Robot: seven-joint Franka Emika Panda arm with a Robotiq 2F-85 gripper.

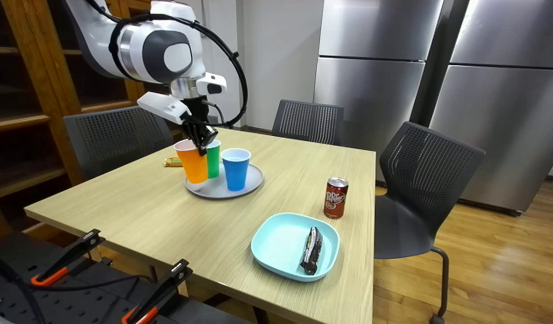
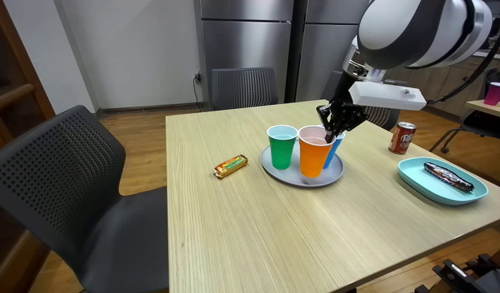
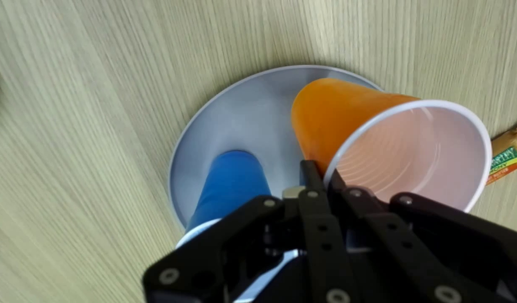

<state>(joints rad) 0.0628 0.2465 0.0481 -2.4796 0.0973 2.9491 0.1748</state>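
- The gripper (image 3: 324, 172) is pinched on the rim of the orange cup (image 2: 312, 158), one finger inside the wall and one outside — so the grasp, I judge, is done.
- The orange cup hangs with a slight lean over the gray plate (image 3: 254, 113), on the side facing the near-left corner of the table (image 1: 137, 211). The plate lies well inside the table's edges.
- Letting go is not yet done. The cup's base looks to be just above the plate — whether it touches, I cannot tell for certain.
- On the same plate the green cup (image 2: 281, 152) stands upright toward the left edge, and the blue cup (image 1: 236, 175) upright toward the right edge, as both exterior views show; both seem settled, neither in the pinch.
- The gold-wrapped bar (image 2: 230, 166) lies between the plate and the left edge, apparently untouched.
- The soda can (image 1: 336, 198) stands near the right edge; by the near-right corner sits the teal plate (image 1: 278, 243), with the dark-wrapped bar (image 1: 311, 252) lying in it.
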